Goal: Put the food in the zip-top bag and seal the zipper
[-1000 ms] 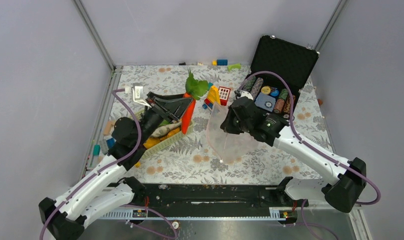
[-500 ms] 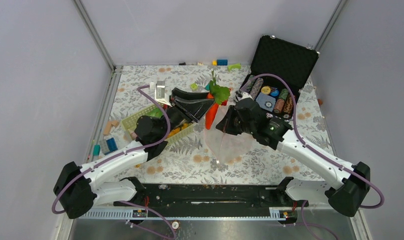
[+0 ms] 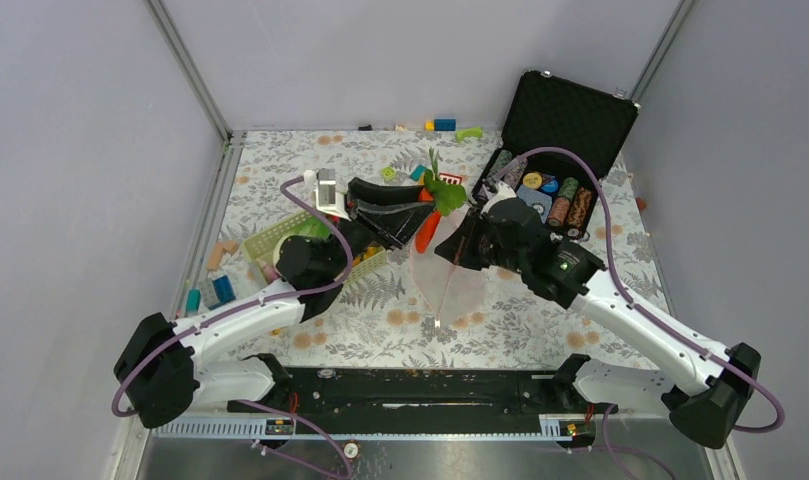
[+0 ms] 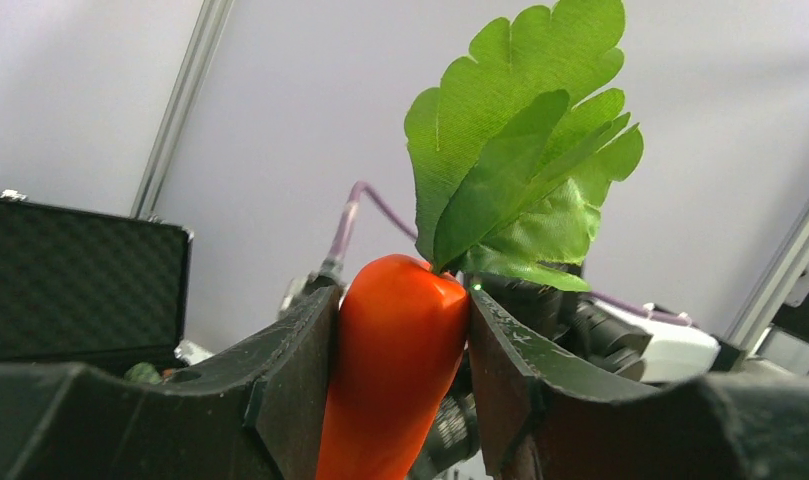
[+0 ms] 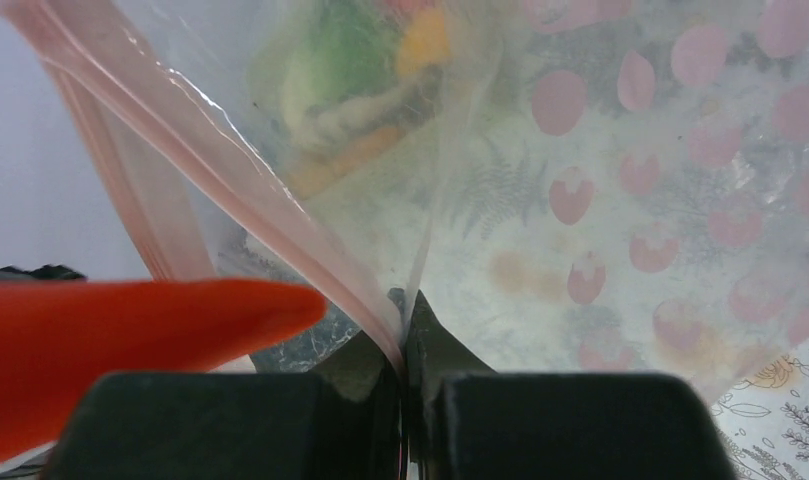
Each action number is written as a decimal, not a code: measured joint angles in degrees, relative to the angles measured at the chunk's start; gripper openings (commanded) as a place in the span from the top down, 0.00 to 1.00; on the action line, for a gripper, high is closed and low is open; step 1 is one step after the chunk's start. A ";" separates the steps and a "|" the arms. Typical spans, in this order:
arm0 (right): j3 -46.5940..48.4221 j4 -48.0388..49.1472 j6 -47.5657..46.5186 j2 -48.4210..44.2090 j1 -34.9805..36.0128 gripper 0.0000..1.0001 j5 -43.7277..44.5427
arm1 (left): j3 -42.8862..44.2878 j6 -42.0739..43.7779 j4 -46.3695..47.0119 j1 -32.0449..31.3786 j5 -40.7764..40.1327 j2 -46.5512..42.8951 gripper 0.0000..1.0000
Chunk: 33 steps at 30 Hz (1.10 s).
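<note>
Overhead, the left gripper (image 3: 420, 215) pinches the carrot (image 3: 426, 231) above mid-bench (image 3: 540, 320), leaves toward 12 o'clock, tip toward 7 o'clock. Its wrist view shows both fingers (image 4: 290, 390) pressed against the orange body. At the carrot's 3 o'clock, the right gripper (image 3: 467, 245) is clamped on the zip-top bag (image 3: 448, 288). Only the right wrist view shows the zipper (image 5: 180, 150) edge pinched, with the carrot tip just beside it.

Glossy plastic carrot (image 4: 395, 360), cloth leaves (image 4: 510, 150), clear shiny bag (image 5: 580, 200)

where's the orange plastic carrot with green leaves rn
Top view, centre: the orange carrot is clamped in the left gripper, tip by the pink mouth of the clear plastic bag.
</note>
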 measured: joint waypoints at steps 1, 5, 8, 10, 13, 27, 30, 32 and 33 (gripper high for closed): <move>0.00 0.04 -0.02 -0.55 0.00 0.96 -0.26 | -0.22 0.90 -0.44 -0.11 0.00 -0.11 1.00; 0.07 0.26 0.00 -2.32 -0.02 0.96 -3.02 | -1.31 2.93 -2.19 -0.42 0.00 0.04 1.00; 0.11 0.90 0.24 -2.51 0.00 0.96 -5.05 | -1.66 2.91 -1.44 -0.46 0.26 1.73 1.00; 0.11 1.11 0.57 -2.60 -0.02 0.96 -5.79 | -2.71 3.02 -1.20 -0.46 0.28 2.19 1.00; 0.11 1.09 0.72 -3.17 -0.02 0.96 -6.10 | -4.11 3.82 -1.57 -0.46 0.26 2.10 1.00; 0.46 0.70 0.37 -3.61 0.00 0.96 -5.62 | -7.37 10.99 -16.63 -1.27 0.04 -5.73 0.21; 0.50 0.59 0.07 -3.26 0.00 0.96 -5.49 | -7.26 11.43 -19.39 -1.27 0.76 -6.84 0.07; 0.79 0.24 -0.11 -2.91 0.00 0.96 -5.09 | -7.17 11.63 -20.65 -1.31 1.25 -7.39 0.03; 0.92 0.04 -0.22 -2.78 0.00 0.95 -4.72 | -7.02 11.47 -21.62 -1.31 1.62 -7.74 0.02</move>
